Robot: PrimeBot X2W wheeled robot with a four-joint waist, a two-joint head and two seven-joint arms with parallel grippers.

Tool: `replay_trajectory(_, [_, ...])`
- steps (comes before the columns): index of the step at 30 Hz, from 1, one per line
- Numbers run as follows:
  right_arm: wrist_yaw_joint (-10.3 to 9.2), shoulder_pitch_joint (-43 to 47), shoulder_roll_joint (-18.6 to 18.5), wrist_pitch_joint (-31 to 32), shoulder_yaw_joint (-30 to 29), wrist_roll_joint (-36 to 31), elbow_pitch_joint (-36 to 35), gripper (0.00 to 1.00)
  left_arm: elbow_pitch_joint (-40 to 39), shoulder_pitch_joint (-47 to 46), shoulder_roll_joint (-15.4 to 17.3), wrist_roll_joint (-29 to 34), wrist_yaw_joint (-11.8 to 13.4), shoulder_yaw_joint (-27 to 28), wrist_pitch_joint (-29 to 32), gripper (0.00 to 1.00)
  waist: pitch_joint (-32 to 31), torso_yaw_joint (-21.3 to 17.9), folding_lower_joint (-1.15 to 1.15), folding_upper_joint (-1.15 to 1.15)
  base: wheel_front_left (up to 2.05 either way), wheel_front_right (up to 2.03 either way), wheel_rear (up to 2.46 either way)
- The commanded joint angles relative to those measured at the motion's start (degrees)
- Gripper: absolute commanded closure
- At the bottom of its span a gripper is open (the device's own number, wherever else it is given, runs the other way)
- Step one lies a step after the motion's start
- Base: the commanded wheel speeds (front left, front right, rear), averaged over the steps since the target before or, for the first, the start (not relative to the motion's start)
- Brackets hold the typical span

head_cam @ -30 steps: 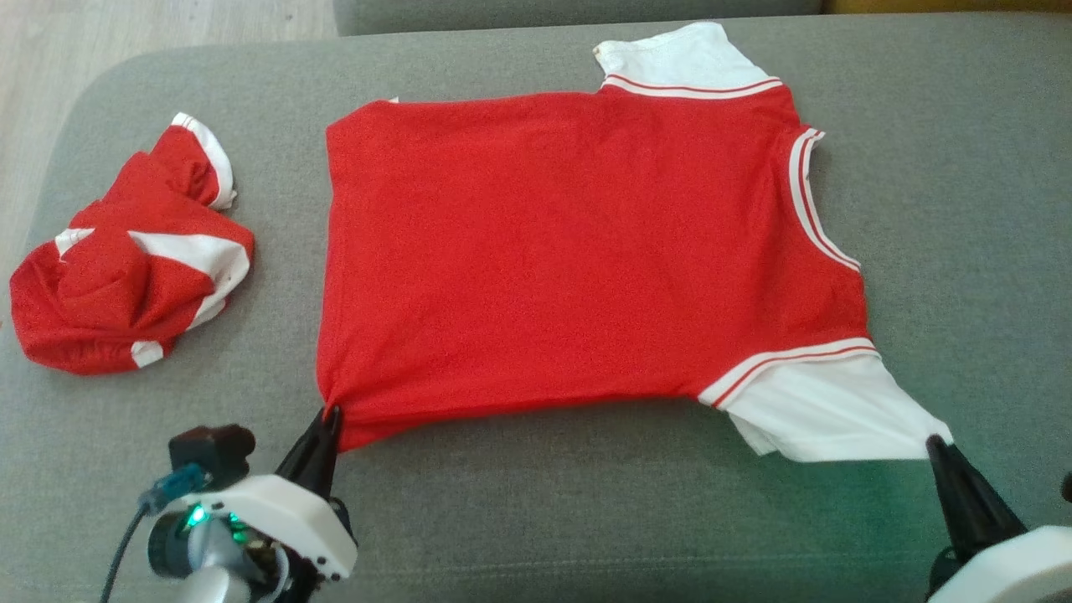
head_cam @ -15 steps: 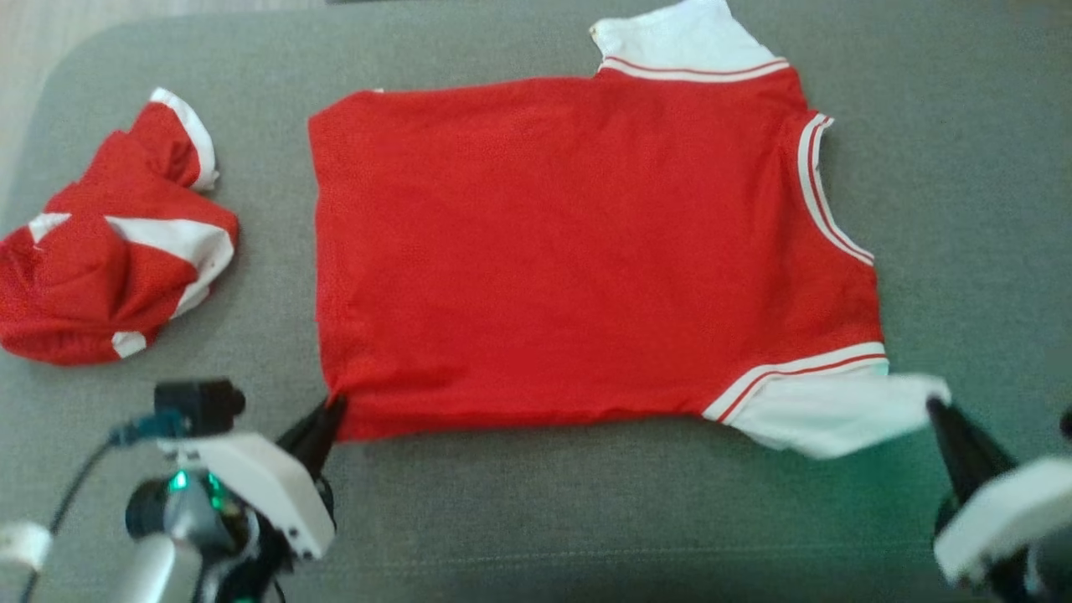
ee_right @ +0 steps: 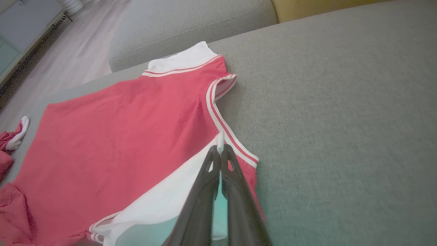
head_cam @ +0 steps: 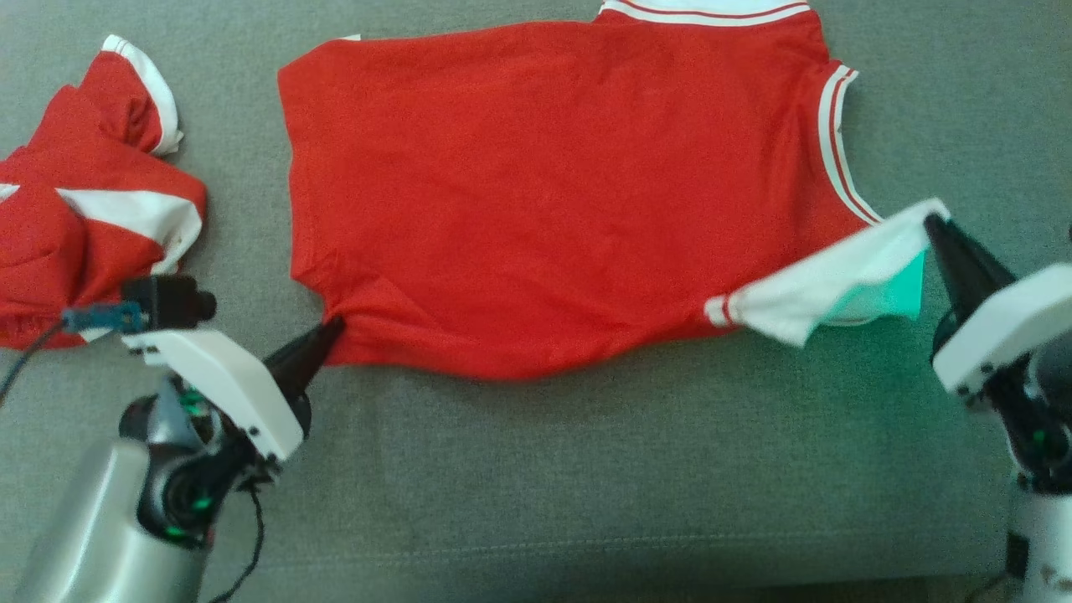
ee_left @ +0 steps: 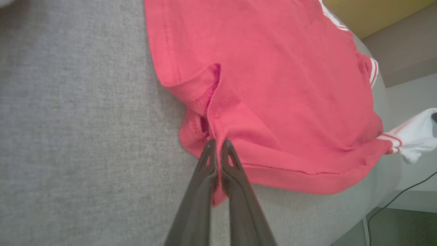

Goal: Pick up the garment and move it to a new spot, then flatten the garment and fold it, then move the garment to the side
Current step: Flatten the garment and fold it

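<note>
On garment [head_cam: 536, 193] hem, left gripper [head_cam: 333, 327] clenched.

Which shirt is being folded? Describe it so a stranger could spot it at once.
On the grey cushion lie two red-and-white garments. The shirt is the one spread flat across the middle, with the left gripper shut on its hem corner and the right gripper shut on its white sleeve. Its neighbour, the heap at the left, is bunched up and not gripped.
</note>
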Motion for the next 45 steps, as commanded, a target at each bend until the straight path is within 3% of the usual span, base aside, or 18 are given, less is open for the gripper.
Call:
replay_trajectory(1, [-0.04,-3.4,-1.4,-1.2,1.4,0.7,-0.6,1.00,-1.4,-3.2,1.5,-0.8,-0.4,3.1,0.8,1.00,0.3,0.0,-0.01,0.00,0.00,0.00,0.00])
replay_trajectory(8, [-0.04,-9.4,-2.8,-4.5,2.6,2.0,6.5,1.00,0.1,-5.5,1.0,-4.8,-0.4,4.2,3.7,1.00,1.1,0.4,-0.01,0.00,0.00,0.00,0.00])
replay_trajectory(14, [-0.04,-13.9,-2.9,-10.1,4.8,4.2,14.0,1.00,3.9,-8.6,-1.3,-10.0,-0.6,6.4,4.7,1.00,2.0,0.8,-0.01,0.00,0.00,0.00,0.00])
replay_trajectory(16, [-0.04,-14.3,-3.2,-12.8,5.9,4.7,15.2,0.20,4.9,-9.1,-2.3,-11.5,-0.8,7.1,4.1,0.85,2.1,0.9,-0.01,0.00,0.00,0.00,0.00])
replay_trajectory(17, [-0.04,-14.4,-3.6,-14.3,6.8,4.8,15.6,0.00,5.4,-9.3,-2.9,-12.3,-0.9,7.6,3.7,0.65,2.1,0.9,-0.01,0.00,0.00,0.00,0.00])
replay_trajectory(18, [-0.04,-14.3,-3.8,-16.1,7.5,5.0,15.9,0.00,5.9,-9.5,-3.6,-13.1,-1.1,8.0,3.3,0.15,2.2,0.9,-0.01,0.00,0.00,0.00,0.00])
replay_trajectory(19, [-0.04,-14.2,-4.2,-18.2,8.2,4.9,16.0,0.00,6.2,-9.6,-4.3,-13.9,-1.2,8.7,2.4,0.00,2.3,1.0,-0.01,0.00,0.00,0.00,0.00])
replay_trajectory(22, [-0.04,-13.4,-4.8,-25.7,10.2,4.3,15.7,0.00,6.7,-9.8,-5.3,-13.3,-1.6,10.1,-1.8,0.00,2.3,1.0,-0.01,0.00,0.00,0.00,0.00])
replay_trajectory(24, [-0.04,-12.3,-5.1,-30.6,11.4,2.9,15.1,0.00,6.3,-9.8,-5.8,-10.8,-1.9,11.3,-7.7,0.00,2.3,1.0,-0.01,0.00,0.00,0.00,0.00])
replay_trajectory(29, [-0.04,-8.4,-5.6,-40.5,12.9,-3.4,12.0,0.00,3.7,-8.6,-4.4,5.1,-0.8,9.6,-26.0,0.00,1.7,1.1,-0.01,0.00,0.00,0.00,0.00])
replay_trajectory(33, [-0.04,-4.1,-4.5,-43.2,12.4,-7.2,8.3,0.00,1.1,-6.0,-4.8,14.7,1.5,7.3,-37.1,0.00,0.5,1.2,-0.01,0.00,0.00,0.00,0.00])
replay_trajectory(40, [-0.04,5.3,-2.0,-42.8,11.1,-10.7,2.0,0.00,-3.3,2.2,-5.5,24.7,5.8,3.7,-42.8,0.00,-1.8,1.0,-0.01,0.00,0.00,0.00,0.00])
replay_trajectory(45, [-0.04,10.5,-0.4,-41.9,10.4,-11.4,-0.2,0.00,-4.3,7.0,-6.0,28.0,7.0,2.0,-43.4,0.00,-3.3,1.0,-0.01,0.00,0.00,0.00,0.00])
